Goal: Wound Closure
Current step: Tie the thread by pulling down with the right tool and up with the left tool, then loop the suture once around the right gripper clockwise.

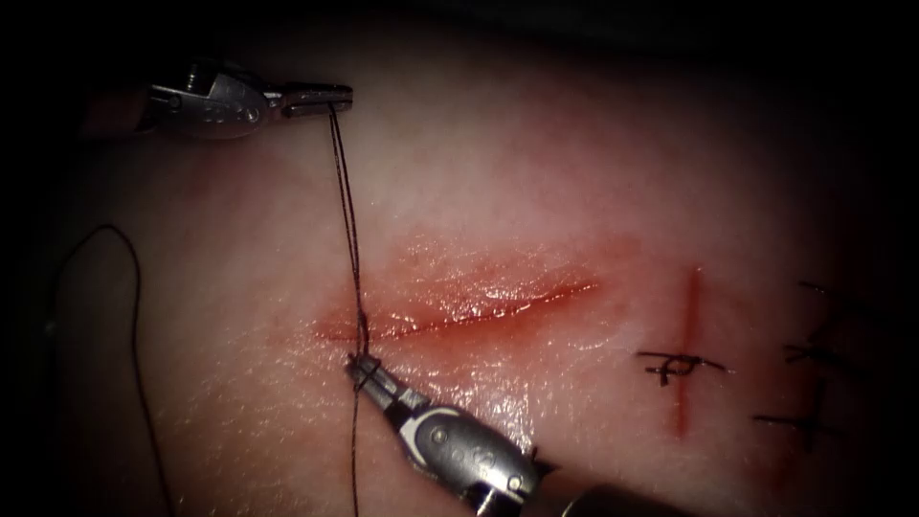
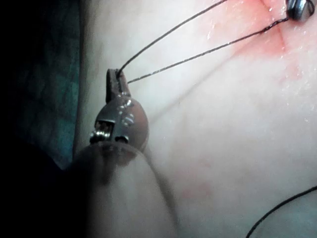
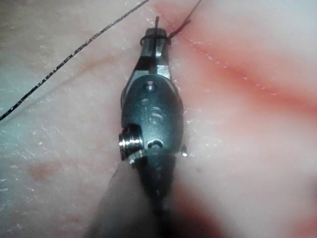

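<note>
My left tool (image 1: pixel 330 99) is up and to the left of the cut (image 1: pixel 479 304), jaws shut on the thread (image 1: pixel 347 211). Two taut strands run from it down to the cut's left end. In the left wrist view the same jaws (image 2: pixel 115 77) pinch both strands of thread (image 2: pixel 198 55). My right tool (image 1: pixel 362 367) comes in from the lower right, its tip just below the cut's left end. Its jaws (image 3: pixel 156 35) are shut on the thread, which wraps around the tip where a short end sticks out. Another strand (image 1: pixel 354 450) trails down from there.
A slack loop of thread (image 1: pixel 134 316) lies on the tissue (image 1: pixel 536 172) at the far left. To the right is a second, vertical cut (image 1: pixel 689 345) with a tied stitch (image 1: pixel 675 366), and more stitches (image 1: pixel 809 383) beyond it. Red fluid wets the skin around the open cut.
</note>
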`<state>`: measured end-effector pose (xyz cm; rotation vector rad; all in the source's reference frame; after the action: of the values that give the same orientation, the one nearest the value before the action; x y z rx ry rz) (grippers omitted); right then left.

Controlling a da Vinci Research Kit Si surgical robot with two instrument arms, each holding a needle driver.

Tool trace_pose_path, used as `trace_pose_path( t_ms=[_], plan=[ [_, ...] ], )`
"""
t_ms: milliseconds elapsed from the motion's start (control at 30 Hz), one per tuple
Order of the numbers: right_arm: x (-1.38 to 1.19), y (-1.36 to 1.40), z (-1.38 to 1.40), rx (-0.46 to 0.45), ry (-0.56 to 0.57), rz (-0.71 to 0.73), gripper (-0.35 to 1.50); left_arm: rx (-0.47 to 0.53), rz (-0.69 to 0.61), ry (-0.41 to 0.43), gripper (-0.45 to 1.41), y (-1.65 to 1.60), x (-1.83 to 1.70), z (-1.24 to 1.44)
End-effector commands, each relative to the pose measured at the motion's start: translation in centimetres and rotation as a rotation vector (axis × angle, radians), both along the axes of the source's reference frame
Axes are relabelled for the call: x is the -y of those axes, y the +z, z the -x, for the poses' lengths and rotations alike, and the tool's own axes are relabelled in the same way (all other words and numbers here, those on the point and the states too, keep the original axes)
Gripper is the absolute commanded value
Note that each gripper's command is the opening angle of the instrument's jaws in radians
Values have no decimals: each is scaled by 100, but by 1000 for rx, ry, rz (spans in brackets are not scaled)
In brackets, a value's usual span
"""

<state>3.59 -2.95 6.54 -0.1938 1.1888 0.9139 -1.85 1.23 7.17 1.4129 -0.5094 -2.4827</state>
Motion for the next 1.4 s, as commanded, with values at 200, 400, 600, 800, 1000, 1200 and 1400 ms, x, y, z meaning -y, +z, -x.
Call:
trace_pose_path(
  t_ms=[200, 400, 600, 800, 1000, 1200, 1400],
  plan=[
    [2, 0, -9, -3, 1, -4, -35, 0, -2, -2, -45, 4, -14, 7],
    [17, -21, -8, -16, -20, 1, -35, -3, -1, -6, -45, 5, -14, 10],
    [45, -39, 4, -5, -42, -4, -35, -3, -1, -6, -45, 5, -14, 10],
    [93, -56, 19, 13, -88, -3, -35, -3, 1, -9, -45, 5, -13, 10],
    [99, -75, 12, -10, -110, 15, -35, 1, 3, -17, -45, 6, -15, 10],
    [92, -83, 2, -33, -114, 18, -35, 15, -2, -49, -45, 4, -26, 10],
    [89, -91, -9, -49, -128, 26, -35, 0, 23, -67, -45, 8, -40, 13]
  ],
)
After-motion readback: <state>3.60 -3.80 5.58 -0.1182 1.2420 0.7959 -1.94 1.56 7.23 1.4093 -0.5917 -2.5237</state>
